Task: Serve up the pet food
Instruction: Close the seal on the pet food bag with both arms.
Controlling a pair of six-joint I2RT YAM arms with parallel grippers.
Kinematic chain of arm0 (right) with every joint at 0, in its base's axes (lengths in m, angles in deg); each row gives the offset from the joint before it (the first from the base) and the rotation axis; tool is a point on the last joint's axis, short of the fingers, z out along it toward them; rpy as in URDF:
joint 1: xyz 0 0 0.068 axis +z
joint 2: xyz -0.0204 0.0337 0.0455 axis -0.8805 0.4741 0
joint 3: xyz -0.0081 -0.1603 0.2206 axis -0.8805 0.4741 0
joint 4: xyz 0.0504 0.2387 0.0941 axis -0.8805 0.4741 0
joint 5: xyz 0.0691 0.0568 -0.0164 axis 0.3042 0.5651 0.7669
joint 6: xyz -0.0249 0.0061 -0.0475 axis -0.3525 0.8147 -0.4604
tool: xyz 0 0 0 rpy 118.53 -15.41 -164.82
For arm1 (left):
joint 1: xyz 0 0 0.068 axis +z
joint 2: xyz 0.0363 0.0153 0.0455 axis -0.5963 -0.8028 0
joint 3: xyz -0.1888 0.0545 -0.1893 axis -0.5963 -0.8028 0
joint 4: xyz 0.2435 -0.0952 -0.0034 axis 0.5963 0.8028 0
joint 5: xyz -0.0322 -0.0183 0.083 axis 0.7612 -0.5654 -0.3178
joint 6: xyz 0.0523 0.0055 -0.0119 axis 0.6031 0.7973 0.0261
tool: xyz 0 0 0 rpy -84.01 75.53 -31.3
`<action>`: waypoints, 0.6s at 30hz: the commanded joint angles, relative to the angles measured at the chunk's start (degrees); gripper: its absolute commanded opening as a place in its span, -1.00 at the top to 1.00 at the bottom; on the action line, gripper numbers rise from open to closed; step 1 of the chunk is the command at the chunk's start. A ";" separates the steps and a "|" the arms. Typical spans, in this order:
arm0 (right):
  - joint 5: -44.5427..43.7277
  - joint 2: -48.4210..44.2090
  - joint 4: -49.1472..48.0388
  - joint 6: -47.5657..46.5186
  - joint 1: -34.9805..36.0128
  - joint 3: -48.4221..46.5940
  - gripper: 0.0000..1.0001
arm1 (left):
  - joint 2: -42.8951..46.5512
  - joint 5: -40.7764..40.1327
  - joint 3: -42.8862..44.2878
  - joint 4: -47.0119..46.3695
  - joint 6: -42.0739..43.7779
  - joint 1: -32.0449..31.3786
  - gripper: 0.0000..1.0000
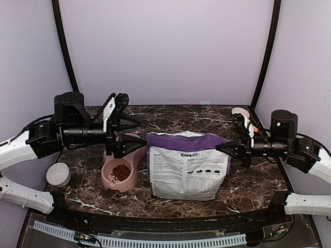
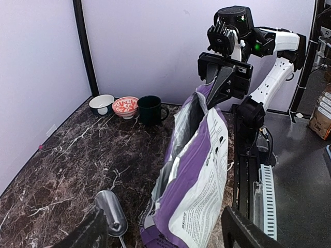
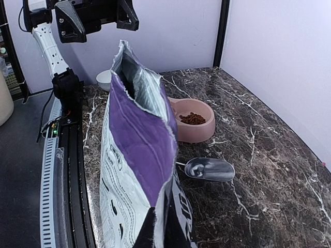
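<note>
The kibble sits in the near cup of the bowl, so serving looks nearly done. The left gripper hangs spread and empty. The scoop lies beside the bag. The right gripper is clenched on the bag's top edge. The next move is probably to close the left gripper on the bag's left top edge.

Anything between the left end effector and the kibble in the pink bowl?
Nothing visible. The open left end effector hangs above the far end of the pink bowl; the kibble lies uncovered in its near compartment. The bag stands to one side.
</note>
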 commanded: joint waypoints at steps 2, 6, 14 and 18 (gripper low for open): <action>-0.95 -0.14 -1.42 -0.46 -0.57 -0.62 1.00 | -0.08 5.97 0.44 -2.51 1.93 0.91 -0.53; -0.92 -0.23 -1.40 -0.77 -0.59 -0.35 1.00 | -2.34 8.88 0.72 -3.81 1.94 1.44 -0.45; -0.65 -0.31 -1.04 -0.91 -0.57 -0.67 1.00 | -6.93 11.91 1.65 -6.12 1.97 2.23 -0.33; -0.34 -0.41 -1.12 -0.67 -0.61 -0.46 1.00 | -8.84 13.82 1.56 -9.71 1.54 2.78 -0.23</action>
